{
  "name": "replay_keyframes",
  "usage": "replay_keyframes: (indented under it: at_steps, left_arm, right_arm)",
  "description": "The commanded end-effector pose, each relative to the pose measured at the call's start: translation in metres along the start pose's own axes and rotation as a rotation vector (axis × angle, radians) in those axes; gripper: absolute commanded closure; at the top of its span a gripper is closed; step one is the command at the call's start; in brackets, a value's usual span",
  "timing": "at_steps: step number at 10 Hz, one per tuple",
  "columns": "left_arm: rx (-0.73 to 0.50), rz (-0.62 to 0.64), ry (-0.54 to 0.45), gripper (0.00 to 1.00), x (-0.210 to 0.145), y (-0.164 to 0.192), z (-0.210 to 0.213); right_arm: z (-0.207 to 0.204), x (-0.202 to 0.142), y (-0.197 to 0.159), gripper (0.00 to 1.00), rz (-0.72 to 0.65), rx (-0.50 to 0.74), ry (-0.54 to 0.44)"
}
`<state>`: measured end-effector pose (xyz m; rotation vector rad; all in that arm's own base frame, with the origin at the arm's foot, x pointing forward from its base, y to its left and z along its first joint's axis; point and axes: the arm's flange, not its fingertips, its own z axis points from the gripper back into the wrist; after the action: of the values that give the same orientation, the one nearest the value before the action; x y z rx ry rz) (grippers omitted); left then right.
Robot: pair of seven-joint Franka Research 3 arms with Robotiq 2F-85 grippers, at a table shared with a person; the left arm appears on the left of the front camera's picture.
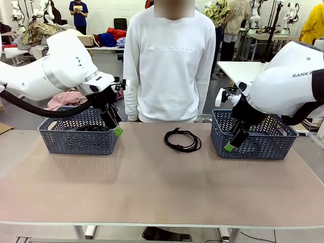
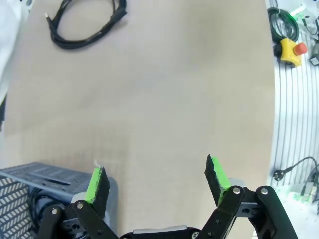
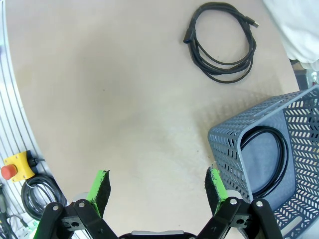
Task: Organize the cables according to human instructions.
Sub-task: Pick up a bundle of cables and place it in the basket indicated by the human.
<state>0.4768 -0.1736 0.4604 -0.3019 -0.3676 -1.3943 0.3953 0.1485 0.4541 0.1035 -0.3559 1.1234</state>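
Note:
One coiled black cable (image 1: 182,140) lies on the table between the two baskets, in front of the person; it also appears at the top of the left wrist view (image 2: 84,25) and of the right wrist view (image 3: 223,42). Another coiled cable (image 3: 264,162) rests inside the right basket (image 3: 234,149), and dark cable (image 1: 91,128) shows in the left basket (image 1: 78,142). My left gripper (image 1: 115,126) hangs open by the left basket's right end, holding nothing. My right gripper (image 1: 233,142) hangs open at the right basket's (image 1: 253,144) left front corner, also holding nothing.
A person in a white sweatshirt (image 1: 169,61) stands at the table's far edge, arms down. Beyond the table's near edge, a yellow box with a red button (image 2: 290,50) and loose cords (image 3: 42,191) lie on a ribbed metal surface. Bare tabletop (image 1: 152,187) stretches in front of both baskets.

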Motion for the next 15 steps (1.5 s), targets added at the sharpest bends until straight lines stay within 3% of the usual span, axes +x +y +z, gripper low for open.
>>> replay_keyframes:
  at_steps: [1,15]
  left_arm:
    - [0.017,0.023,-0.014,0.00,-0.0027,-0.0211,-0.0088]
    - [-0.002,0.003,0.009,0.00,0.0021,-0.0223,-0.0144]
  right_arm:
    - [0.0005,0.0006,0.0001,0.00,-0.007,-0.007,-0.002]
    - [0.0005,0.0006,0.0001,0.00,-0.007,-0.007,-0.002]
